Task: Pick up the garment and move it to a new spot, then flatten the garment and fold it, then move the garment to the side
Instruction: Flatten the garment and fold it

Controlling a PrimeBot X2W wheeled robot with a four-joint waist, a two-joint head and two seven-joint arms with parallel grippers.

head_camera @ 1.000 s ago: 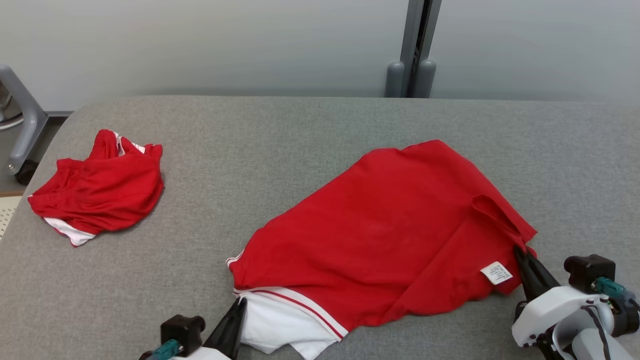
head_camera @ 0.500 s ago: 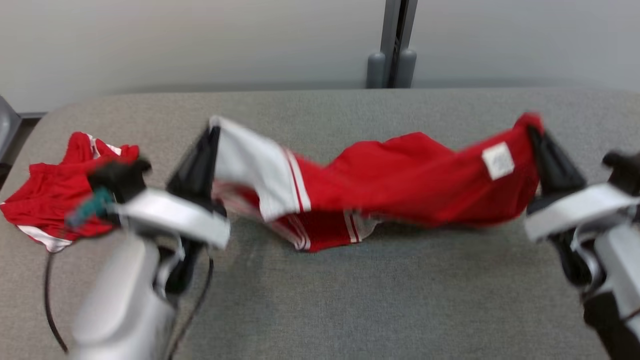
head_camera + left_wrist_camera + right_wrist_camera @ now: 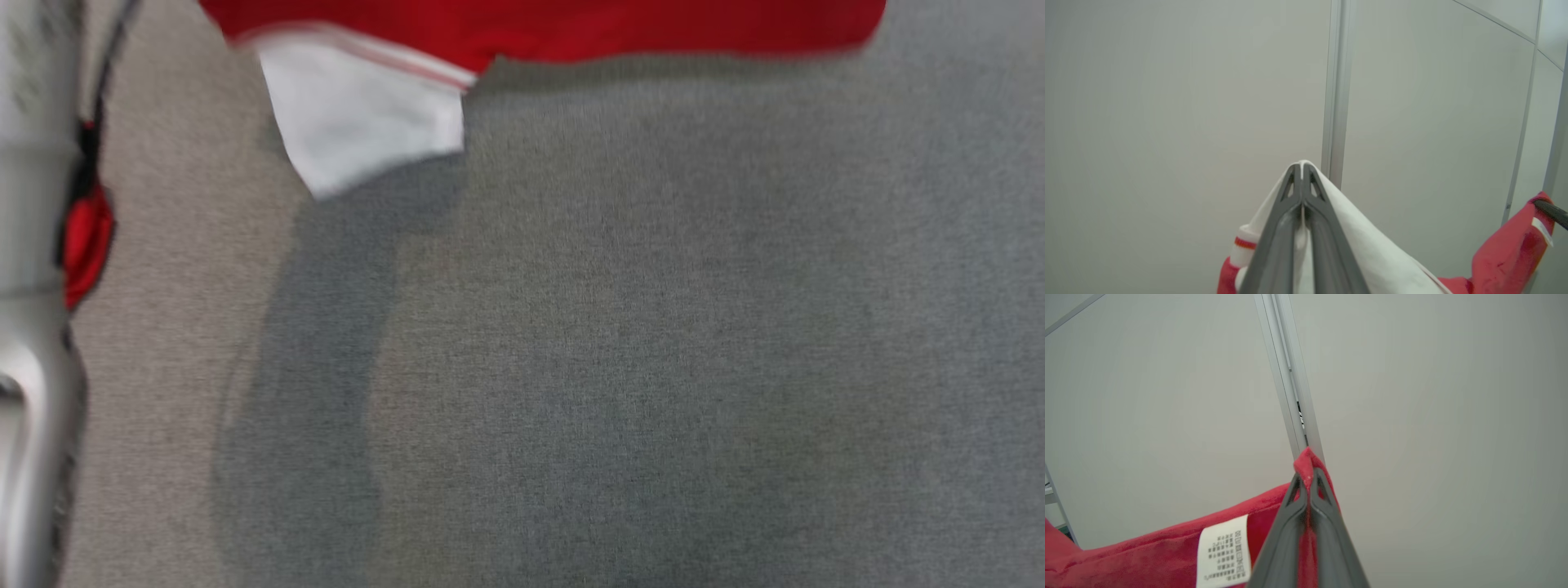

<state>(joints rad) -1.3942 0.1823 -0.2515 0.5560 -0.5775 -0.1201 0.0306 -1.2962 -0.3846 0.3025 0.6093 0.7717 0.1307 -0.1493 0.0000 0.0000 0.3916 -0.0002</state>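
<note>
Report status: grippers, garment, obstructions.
Left gripper shut on garment at white edge; right gripper shut on red corner. Garment hanging between them over the table. Another red cloth at far left, apart.

The table (image 3: 653, 367) has a grey woven top, blurred in the head view, with a darker shadow (image 3: 326, 351) down its left half and a small red patch (image 3: 86, 237) at the left edge, too blurred to name. The wrist views face a pale grey wall (image 3: 1167, 102) of smooth panels split by an upright metal strip (image 3: 1335, 81) — thinner seams (image 3: 1521, 122) lie to its right in the left wrist view, to its left in the right one.
</note>
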